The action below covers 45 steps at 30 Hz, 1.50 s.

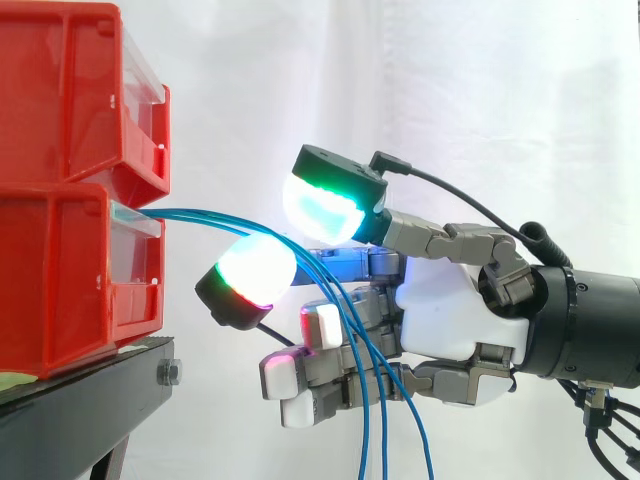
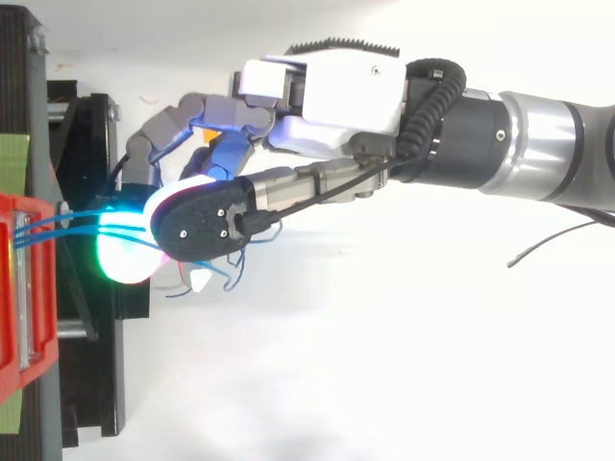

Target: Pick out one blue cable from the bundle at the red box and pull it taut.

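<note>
Fingers: the top two are stretched fwd, pads apart w/ a narrow gap. Upper pad glows green/white, lower pad white/red. They aren't clamped on anything. The other fingers, under those two, are curled in toward the palm, pads white/pink. Hand sits side-on.

Blue cables: several run thru the gap btw the two pads; can't tell if they touch the pads. Ahead of the fingertips they arc slack to the lower red bin and enter at its top front edge, above a clear front panel. Behind the pads they drop loose across the curled fingers and hang below the hand. None is taut.

Upper red bin is stacked on the lower; both are ahead of the fingertips, apart from them. Black stand carries the bins. Green tape patch is on the stand by the bins; any print is too small to tell. Arm runs back behind the hand. White curtain is behind everything.
</note>
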Available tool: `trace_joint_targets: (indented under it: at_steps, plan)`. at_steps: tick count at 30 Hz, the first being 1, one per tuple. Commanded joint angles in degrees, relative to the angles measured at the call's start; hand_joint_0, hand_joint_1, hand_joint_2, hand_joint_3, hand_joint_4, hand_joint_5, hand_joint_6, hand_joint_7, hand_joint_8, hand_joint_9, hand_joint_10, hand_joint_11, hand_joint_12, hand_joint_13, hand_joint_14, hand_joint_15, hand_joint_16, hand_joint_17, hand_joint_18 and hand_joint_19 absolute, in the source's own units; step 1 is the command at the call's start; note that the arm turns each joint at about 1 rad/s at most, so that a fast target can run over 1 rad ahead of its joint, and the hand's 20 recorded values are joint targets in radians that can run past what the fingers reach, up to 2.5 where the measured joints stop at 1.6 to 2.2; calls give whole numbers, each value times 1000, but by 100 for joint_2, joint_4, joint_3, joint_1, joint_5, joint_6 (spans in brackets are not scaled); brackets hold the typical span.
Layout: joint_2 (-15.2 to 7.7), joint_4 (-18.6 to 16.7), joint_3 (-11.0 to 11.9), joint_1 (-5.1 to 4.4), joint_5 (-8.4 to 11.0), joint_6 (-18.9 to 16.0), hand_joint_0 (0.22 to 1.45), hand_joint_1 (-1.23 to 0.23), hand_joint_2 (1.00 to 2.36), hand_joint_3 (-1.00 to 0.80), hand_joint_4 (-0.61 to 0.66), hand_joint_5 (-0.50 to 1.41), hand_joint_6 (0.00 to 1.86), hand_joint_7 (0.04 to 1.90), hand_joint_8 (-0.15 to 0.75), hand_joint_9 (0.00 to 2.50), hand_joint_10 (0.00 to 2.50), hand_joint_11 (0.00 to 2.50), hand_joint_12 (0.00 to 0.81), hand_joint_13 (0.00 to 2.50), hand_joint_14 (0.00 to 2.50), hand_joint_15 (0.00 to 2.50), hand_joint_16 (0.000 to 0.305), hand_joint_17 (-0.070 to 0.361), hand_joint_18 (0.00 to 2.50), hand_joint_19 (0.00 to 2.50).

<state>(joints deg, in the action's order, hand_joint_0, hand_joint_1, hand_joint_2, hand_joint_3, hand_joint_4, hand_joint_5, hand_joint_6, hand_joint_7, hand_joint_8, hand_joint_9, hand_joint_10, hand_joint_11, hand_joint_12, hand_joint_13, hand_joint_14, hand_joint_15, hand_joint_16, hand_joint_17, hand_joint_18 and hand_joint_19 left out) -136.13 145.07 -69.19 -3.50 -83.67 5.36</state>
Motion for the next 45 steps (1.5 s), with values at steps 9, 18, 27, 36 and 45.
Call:
trace_joint_targets:
  at_steps: [9,18,27,36,45]
  plan:
    - [-1,21,2,7,0,0,595,-550,1014,-146,152,-139,911,721,318,1182,20,667,400,985,16,486,54,122,737,577]
    - [-1,83,2,33,0,0,599,-612,1014,-128,148,-147,933,679,311,1177,21,747,397,981,18,510,54,121,743,579]
    - [-1,83,2,33,18,97,614,-704,1020,-177,48,-170,950,612,267,1117,23,846,359,941,20,569,47,105,683,620]
    - [-1,109,2,16,35,194,708,-847,1016,-315,-91,-172,984,617,255,1185,24,940,346,998,23,617,46,104,769,586]
    - [-1,127,2,-11,35,202,791,-937,1000,-500,-169,-144,989,823,251,1445,26,1133,337,1178,27,745,41,91,880,594]
